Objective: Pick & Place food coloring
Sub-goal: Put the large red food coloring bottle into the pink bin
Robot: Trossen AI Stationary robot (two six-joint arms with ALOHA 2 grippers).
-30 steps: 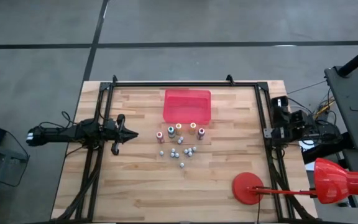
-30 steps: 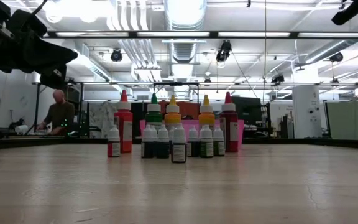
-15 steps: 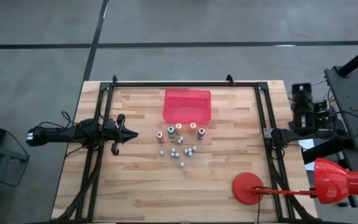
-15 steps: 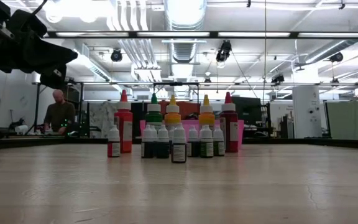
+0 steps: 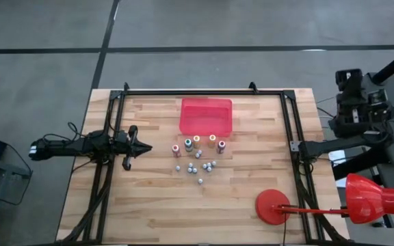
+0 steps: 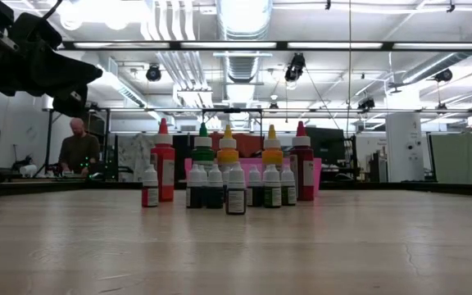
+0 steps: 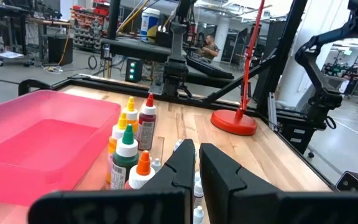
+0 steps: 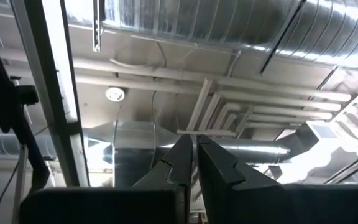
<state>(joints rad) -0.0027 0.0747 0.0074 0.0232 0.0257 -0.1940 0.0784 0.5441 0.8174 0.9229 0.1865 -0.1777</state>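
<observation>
Where table centre lies: food coloring (image 5: 198,154) clustered upright, tall red, green, orange bottles behind small whitish ones; just beside red tray (image 5: 206,115). Left gripper (image 5: 147,147) pressed together, near cluster; right gripper (image 5: 348,75) pressed together, off table. Red lamp base (image 5: 272,206) well apart.

The tray (image 5: 206,115) sits on the table (image 5: 149,212), toward its far edge. The food coloring (image 5: 198,156) stands clustered just in front of the tray, taller bottles nearest it, smaller ones beyond. The left gripper (image 5: 146,147) lies left of the tray's near corner; the lamp base (image 5: 273,206) stands well right and in front.
</observation>
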